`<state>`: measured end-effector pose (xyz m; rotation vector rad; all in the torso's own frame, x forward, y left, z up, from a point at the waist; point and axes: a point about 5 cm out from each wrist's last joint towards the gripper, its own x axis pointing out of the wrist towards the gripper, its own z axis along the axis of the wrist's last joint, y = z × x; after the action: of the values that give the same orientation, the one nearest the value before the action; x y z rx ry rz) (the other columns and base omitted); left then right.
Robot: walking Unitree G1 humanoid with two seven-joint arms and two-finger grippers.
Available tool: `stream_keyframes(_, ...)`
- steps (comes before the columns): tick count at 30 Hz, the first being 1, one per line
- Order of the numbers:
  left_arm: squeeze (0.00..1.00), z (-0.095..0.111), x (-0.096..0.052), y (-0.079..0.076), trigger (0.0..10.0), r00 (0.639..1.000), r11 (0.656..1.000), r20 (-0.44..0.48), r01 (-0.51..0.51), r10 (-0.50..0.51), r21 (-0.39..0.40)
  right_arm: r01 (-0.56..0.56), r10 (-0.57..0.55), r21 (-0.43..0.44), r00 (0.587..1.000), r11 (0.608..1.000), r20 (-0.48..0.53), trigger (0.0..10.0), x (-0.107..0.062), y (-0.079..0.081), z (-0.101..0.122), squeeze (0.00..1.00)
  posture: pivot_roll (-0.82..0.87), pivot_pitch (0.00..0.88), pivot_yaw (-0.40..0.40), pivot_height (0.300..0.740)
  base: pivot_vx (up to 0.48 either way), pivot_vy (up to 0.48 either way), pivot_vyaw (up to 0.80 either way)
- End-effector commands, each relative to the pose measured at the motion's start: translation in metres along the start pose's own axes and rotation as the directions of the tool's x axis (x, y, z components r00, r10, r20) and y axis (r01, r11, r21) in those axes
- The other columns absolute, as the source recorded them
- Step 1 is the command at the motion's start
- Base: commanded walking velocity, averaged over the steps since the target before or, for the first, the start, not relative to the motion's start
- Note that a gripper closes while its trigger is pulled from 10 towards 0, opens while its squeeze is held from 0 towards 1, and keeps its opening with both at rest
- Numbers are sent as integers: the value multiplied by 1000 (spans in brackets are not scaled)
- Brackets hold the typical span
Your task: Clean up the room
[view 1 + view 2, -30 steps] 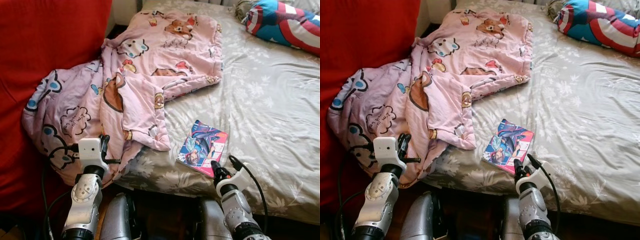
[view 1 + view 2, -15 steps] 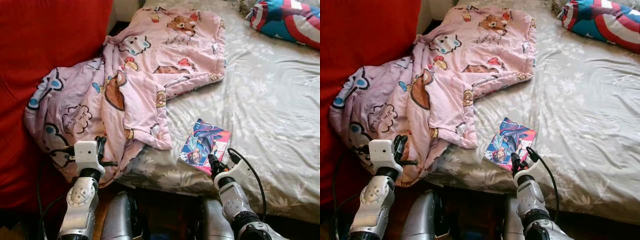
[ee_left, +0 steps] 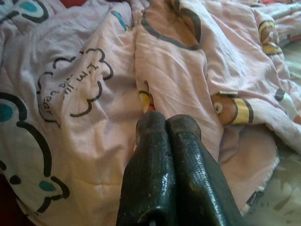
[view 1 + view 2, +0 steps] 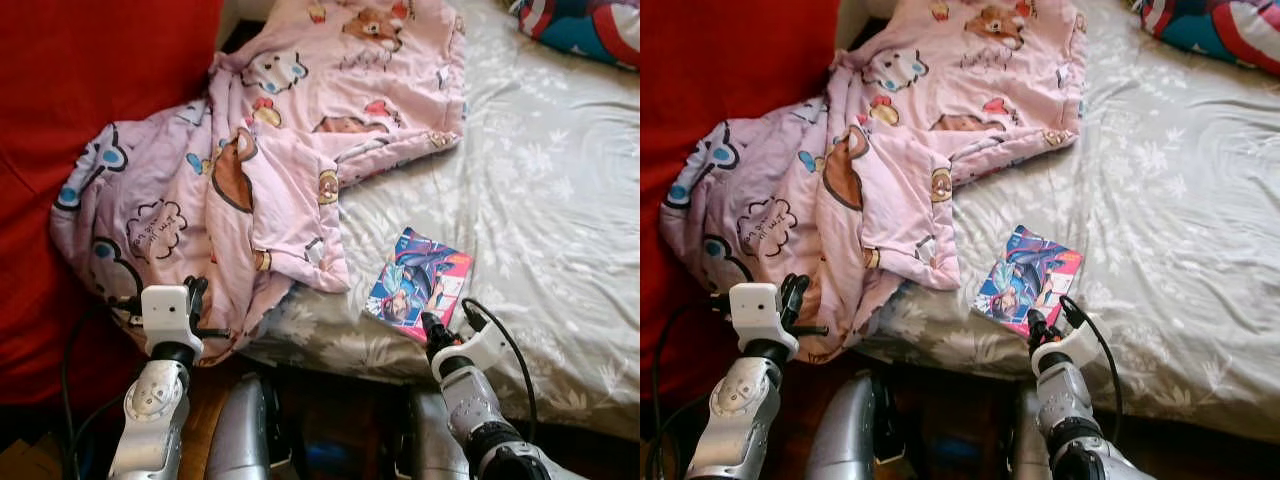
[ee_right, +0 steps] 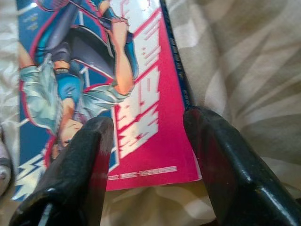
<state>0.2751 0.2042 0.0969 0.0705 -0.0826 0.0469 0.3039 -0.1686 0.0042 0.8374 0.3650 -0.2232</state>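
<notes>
1. Red upholstery (image 4: 90,110) fills your far left, rising beside the bed.
2. Pink cartoon-print blanket (image 4: 300,130): crumpled, spilling from the grey floral bedsheet (image 4: 540,180) over the bed's edge against the red surface; one flap lies just beside the book.
3. Left gripper (image 3: 167,125): you have it high over the blanket's hanging edge, fingers pressed together, tips close to the cloth, holding nothing.
4. Comic book (image 4: 420,283): flat on the sheet near the bed's front edge, cover up, nothing on top.
5. Right gripper (image 5: 148,127): fingers apart, straddling the book's near corner; contact cannot be judged.
6. Red, white and blue pillow (image 4: 585,25): far right corner of the bed, well apart from the book.
</notes>
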Motion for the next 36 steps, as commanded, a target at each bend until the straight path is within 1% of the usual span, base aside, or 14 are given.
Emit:
stream_keyframes(1, 0, -5, -6, 3, 10000, 999, 1000, -34, 7, -6, 19, 45, -44, 14, 999, 999, -24, 10000, -5, -11, -8, 0, 54, 300, 27, 605, 0, 0, 0)
stream_keyframes(8, 0, -4, -9, 3, 10000, 999, 1000, -43, 15, -13, 26, 76, -75, 26, 997, 997, -21, 10000, -8, -19, -9, 0, 63, 314, 34, 605, 0, 0, 0)
stream_keyframes(15, 0, -2, -12, 4, 10000, 999, 999, -50, 19, -17, 32, 79, -78, 34, 996, 996, -43, 10000, -10, -22, -14, 0, 77, 320, 40, 605, 0, 0, 0)
stream_keyframes(16, 0, -2, -13, 4, 10000, 999, 999, -51, 20, -18, 34, 76, -73, 47, 996, 996, -49, 10000, -10, -22, -15, 0, 82, 323, 40, 605, 0, 0, 0)
stream_keyframes(17, 0, -2, -13, 4, 10000, 998, 999, -52, 21, -19, 35, 71, -67, 57, 996, 996, -55, 10000, -10, -21, -16, 0, 82, 323, 40, 605, 0, 0, 0)
stream_keyframes(18, 0, -2, -14, 5, 10000, 998, 999, -55, 21, -19, 39, 42, -37, 75, 997, 996, -72, 10000, -9, -17, -19, 0, 86, 325, 41, 605, 0, 0, 0)
stream_keyframes(20, 0, -2, -15, 6, 10000, 998, 999, -58, 20, -17, 42, 10, -3, 83, 997, 997, -83, 10000, -8, -12, -21, 0, 92, 327, 43, 605, 0, 0, 0)
stream_keyframes(22, 0, -2, -16, 7, 10000, 998, 999, -61, 18, -16, 45, -48, 58, 91, 993, 995, -105, 10000, -7, -3, -25, 0, 96, 328, 43, 605, 0, 0, 0)
stream_keyframes(26, 0, -2, -18, 8, 10000, 998, 999, -67, 17, -14, 48, -84, 93, 81, 989, 993, -112, 10000, -4, 7, -25, 0, 99, 330, 44, 605, 0, 0, 0)
stream_keyframes(30, 0, -2, -17, 8, 10000, 997, 999, -69, 19, -15, 49, -75, 83, 83, 991, 994, -103, 10000, -3, 7, -23, 0, 99, 328, 44, 605, 0, 0, 0)
stream_keyframes(31, 0, -2, -17, 8, 10000, 997, 999, -70, 19, -16, 49, -67, 75, 84, 992, 994, -97, 7333, -4, 5, -22, 0, 99, 328, 44, 605, 0, 0, 0)
stream_keyframes(32, 0, -1, -17, 7, 10000, 997, 999, -70, 22, -18, 50, -59, 67, 85, 993, 995, -93, 0, -4, 3, -21, 0, 100, 325, 45, 605, 0, 0, 0)
stream_keyframes(36, 0, -1, -16, 7, 10000, 997, 998, -70, 23, -20, 52, -49, 56, 84, 995, 995, -88, 0, -5, -2, -20, 0, 99, 323, 45, 605, 0, 0, 0)
